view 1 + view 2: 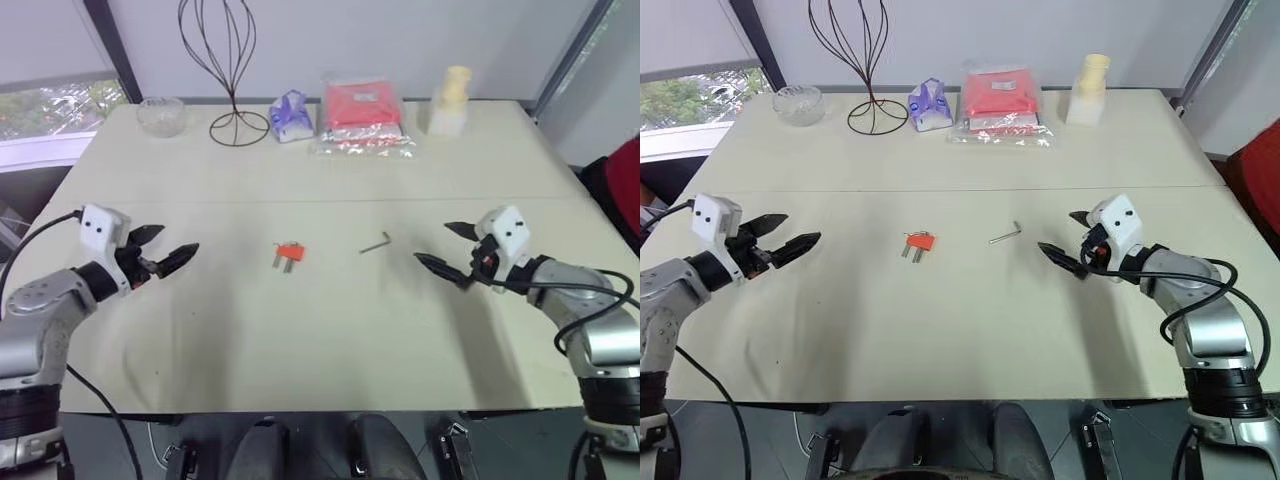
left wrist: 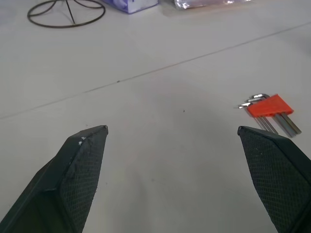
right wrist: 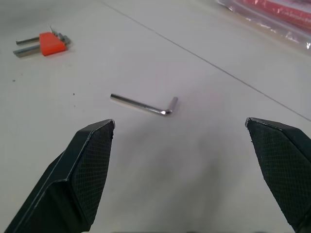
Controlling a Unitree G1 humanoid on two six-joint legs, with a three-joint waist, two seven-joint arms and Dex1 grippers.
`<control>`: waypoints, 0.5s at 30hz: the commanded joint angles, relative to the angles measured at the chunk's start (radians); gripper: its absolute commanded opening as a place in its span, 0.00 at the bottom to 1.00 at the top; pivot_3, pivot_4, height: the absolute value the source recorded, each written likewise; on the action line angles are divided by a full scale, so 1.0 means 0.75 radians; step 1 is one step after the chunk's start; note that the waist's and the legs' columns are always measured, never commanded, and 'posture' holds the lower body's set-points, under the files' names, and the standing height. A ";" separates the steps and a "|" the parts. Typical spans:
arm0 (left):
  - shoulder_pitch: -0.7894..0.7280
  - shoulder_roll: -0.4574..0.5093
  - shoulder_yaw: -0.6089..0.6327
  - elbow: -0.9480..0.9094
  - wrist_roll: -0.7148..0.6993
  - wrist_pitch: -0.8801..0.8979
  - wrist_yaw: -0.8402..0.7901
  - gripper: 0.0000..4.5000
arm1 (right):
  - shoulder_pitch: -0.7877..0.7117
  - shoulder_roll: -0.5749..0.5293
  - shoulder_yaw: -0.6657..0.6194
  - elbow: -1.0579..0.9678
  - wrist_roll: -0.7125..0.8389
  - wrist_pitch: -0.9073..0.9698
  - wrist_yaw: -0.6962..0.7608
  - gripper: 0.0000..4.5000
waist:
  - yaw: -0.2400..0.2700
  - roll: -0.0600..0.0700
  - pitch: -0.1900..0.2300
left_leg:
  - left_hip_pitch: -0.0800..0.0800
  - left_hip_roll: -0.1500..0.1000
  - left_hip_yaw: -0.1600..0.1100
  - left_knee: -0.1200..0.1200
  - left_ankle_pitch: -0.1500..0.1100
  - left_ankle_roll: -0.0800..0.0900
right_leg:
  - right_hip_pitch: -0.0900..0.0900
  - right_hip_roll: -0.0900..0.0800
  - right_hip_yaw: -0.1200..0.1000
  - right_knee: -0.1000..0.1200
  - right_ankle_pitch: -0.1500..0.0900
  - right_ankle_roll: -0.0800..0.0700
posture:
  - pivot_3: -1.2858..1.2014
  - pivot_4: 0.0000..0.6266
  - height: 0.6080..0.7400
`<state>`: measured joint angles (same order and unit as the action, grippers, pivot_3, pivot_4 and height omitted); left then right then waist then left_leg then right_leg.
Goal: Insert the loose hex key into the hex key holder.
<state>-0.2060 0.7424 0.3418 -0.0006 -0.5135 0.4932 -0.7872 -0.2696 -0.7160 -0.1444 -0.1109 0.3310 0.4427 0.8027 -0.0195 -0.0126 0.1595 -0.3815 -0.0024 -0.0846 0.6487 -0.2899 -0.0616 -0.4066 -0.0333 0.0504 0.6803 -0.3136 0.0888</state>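
The loose hex key (image 1: 376, 244), a thin metal L-shaped rod, lies flat on the table right of centre; it also shows ahead of the right fingers (image 3: 144, 105). The hex key holder (image 1: 290, 254), a small red-orange block with short keys sticking out, lies a little to its left, and appears in the left wrist view (image 2: 269, 106). My left gripper (image 1: 166, 248) hovers open at the left, well apart from the holder. My right gripper (image 1: 448, 249) hovers open just right of the loose key, empty.
Along the table's far edge stand a glass bowl (image 1: 160, 115), a black wire stand (image 1: 236, 70), a purple packet (image 1: 291, 115), a large red packet in clear wrap (image 1: 362, 113) and a cream bottle (image 1: 451, 101). A seam (image 1: 320, 203) crosses the tabletop.
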 commanded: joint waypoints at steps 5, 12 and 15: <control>-0.058 0.037 0.028 0.047 0.005 -0.053 -0.051 1.00 | -0.055 -0.021 0.017 0.035 -0.025 -0.076 0.040 0.99 | 0.002 0.000 0.000 | 0.000 0.000 0.000 0.000 0.000 0.000 | 0.000 0.000 0.000 0.000 0.000 0.000 | 0.52 0.24 1.00; -0.076 0.056 -0.001 0.078 0.015 -0.067 -0.105 1.00 | -0.093 -0.017 0.040 0.071 -0.048 -0.107 0.067 0.99 | 0.002 0.000 0.001 | 0.000 0.000 0.000 0.000 0.000 0.000 | 0.000 0.000 0.000 0.000 0.000 0.000 | 0.52 0.24 1.00; -0.086 0.056 -0.009 0.083 0.011 -0.059 -0.125 1.00 | -0.087 -0.011 0.054 0.064 -0.054 -0.115 0.070 0.99 | 0.002 0.000 0.001 | 0.000 0.000 0.000 0.000 0.000 0.000 | 0.000 0.000 0.000 0.000 0.000 0.000 | 0.52 0.24 1.00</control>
<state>-0.2503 0.7637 0.3280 0.0762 -0.5022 0.4638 -0.8704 -0.3238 -0.7234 -0.0953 -0.0433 0.2927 0.3762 0.8525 -0.0181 -0.0125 0.1604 -0.3817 -0.0024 -0.0846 0.6488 -0.2899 -0.0617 -0.4067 -0.0335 0.0504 0.6803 -0.3136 0.0888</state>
